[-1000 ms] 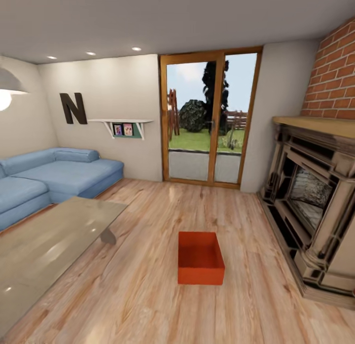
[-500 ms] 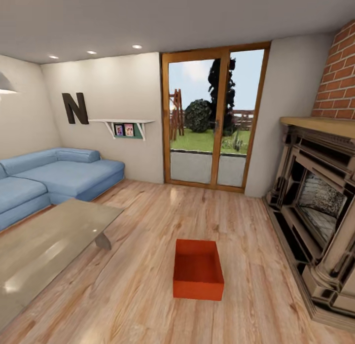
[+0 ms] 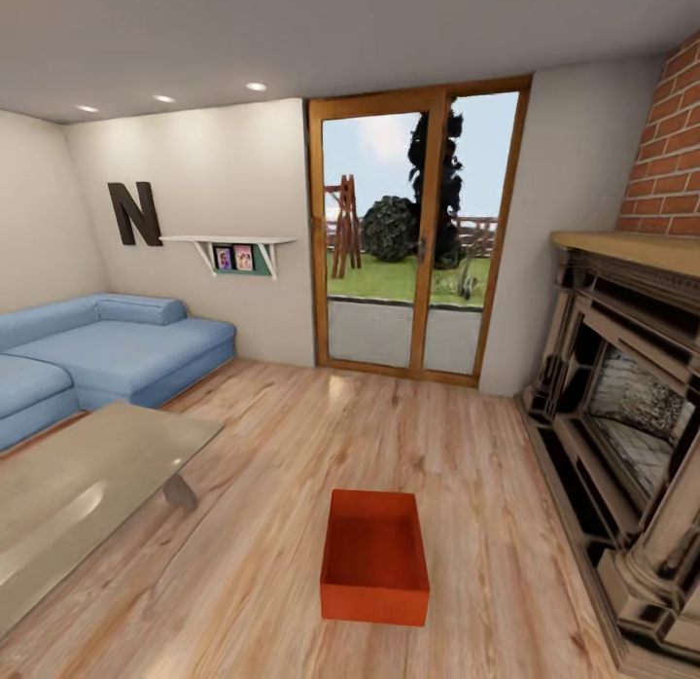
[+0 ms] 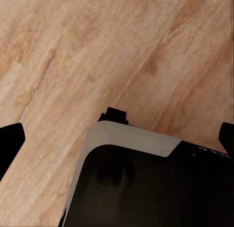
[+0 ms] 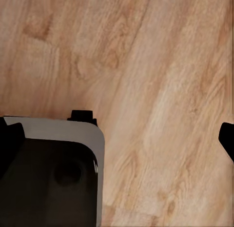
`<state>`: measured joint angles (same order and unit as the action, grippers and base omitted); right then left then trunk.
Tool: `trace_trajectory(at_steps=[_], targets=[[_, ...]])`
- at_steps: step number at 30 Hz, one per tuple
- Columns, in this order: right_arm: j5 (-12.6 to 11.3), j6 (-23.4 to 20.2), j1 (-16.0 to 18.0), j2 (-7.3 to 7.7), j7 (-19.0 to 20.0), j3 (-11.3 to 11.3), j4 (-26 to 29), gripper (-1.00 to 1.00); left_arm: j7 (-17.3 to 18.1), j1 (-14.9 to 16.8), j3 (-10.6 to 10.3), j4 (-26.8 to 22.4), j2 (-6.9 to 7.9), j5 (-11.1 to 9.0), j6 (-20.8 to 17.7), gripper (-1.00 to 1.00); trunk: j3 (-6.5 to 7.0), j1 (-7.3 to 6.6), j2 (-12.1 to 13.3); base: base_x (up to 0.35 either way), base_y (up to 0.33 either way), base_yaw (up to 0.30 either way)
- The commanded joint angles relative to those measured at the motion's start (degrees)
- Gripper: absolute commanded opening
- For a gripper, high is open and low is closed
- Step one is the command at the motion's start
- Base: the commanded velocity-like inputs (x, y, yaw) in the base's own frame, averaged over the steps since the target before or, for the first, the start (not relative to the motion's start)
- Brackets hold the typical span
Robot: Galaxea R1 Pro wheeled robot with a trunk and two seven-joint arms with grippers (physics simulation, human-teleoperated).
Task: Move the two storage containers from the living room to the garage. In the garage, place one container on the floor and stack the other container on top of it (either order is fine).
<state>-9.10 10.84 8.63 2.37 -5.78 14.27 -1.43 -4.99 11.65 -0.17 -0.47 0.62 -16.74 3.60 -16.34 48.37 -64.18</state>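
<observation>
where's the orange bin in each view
Head view: the bin sits on the wood floor low in the picture, just right of centre, between the glass table and the fireplace.
Left wrist view: not in it; the picture has wood planks over the robot's dark base.
Right wrist view: not in it; wood planks again.
Shared landmark: the wood floor.

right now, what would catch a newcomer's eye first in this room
An orange-red storage container sits alone, open and empty, on the light wood floor in the near middle. Behind it, wood-framed glass doors show a garden, with a blue sofa at left and a brick fireplace at right.
</observation>
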Motion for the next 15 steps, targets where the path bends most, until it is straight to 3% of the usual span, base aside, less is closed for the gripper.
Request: trace_trajectory(at_steps=[1, 15], targets=[[-0.6, 0.3, 0.1, -0.01, 0.0, 0.5, -0.2, 1.0, -0.1, 0.0, 0.0, 0.0, 0.04, -0.2, 0.2, 1.0, -0.07, 0.03, 0.0, 0.307, -0.106, 0.0], [-0.5, 0.2, 0.1, 0.0, 0.0, 0.5, -0.2, 1.0, -0.1, 0.0, 0.0, 0.0, 0.08, -0.2, 0.2, 1.0, -0.07, 0.03, 0.0, 0.32, -0.014, 0.0]])
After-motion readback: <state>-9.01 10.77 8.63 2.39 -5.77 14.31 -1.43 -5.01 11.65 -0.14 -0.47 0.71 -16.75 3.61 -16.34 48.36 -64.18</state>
